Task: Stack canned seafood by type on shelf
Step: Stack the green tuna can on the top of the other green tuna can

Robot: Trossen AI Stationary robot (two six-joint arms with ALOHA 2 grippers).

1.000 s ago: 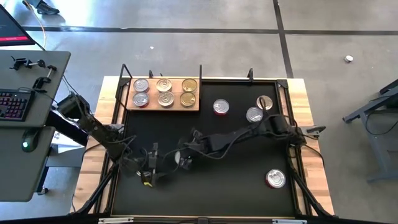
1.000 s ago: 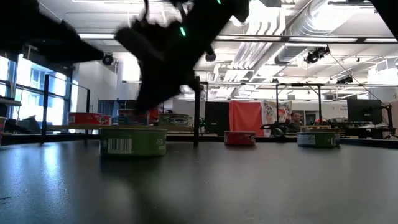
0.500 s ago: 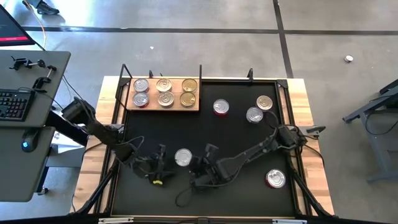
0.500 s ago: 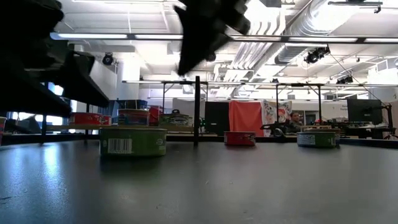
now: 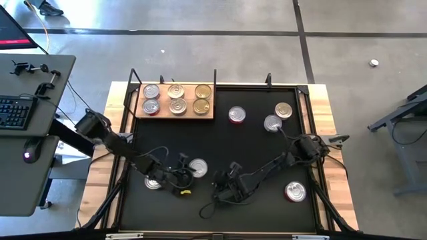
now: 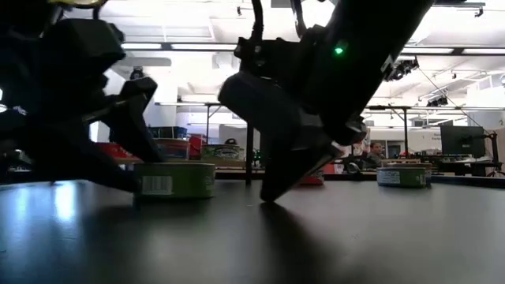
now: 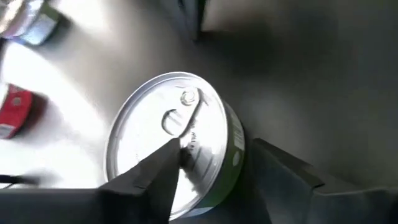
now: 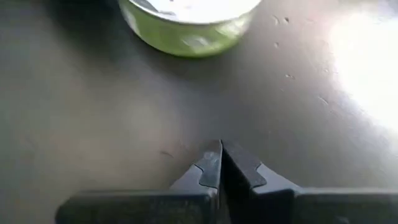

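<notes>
The flat round green-sided tin with a shiny silver lid [image 5: 197, 168] lay on the black bench, the left pincer [image 5: 181, 175] at its edge, parted; rigid, light and slippery, it was best gripped across its sides.

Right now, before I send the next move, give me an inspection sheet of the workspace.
Surface: black mat on a wooden table.
Job's things: six tins in two rows on the shelf; green-sided tin mid-mat; five other loose tins, e.g. red-sided tin.
Clutter: nothing seen.
Grippers: left pincer at the green-sided tin's edge, one finger over the lid, the other beside it, grip not yet confirmed; right pincer shut, empty, low over the mat beside that tin.
Cables: loops along both arms, over the mat.
Surroundings: desk with keyboard left of the table; open room behind.
</notes>
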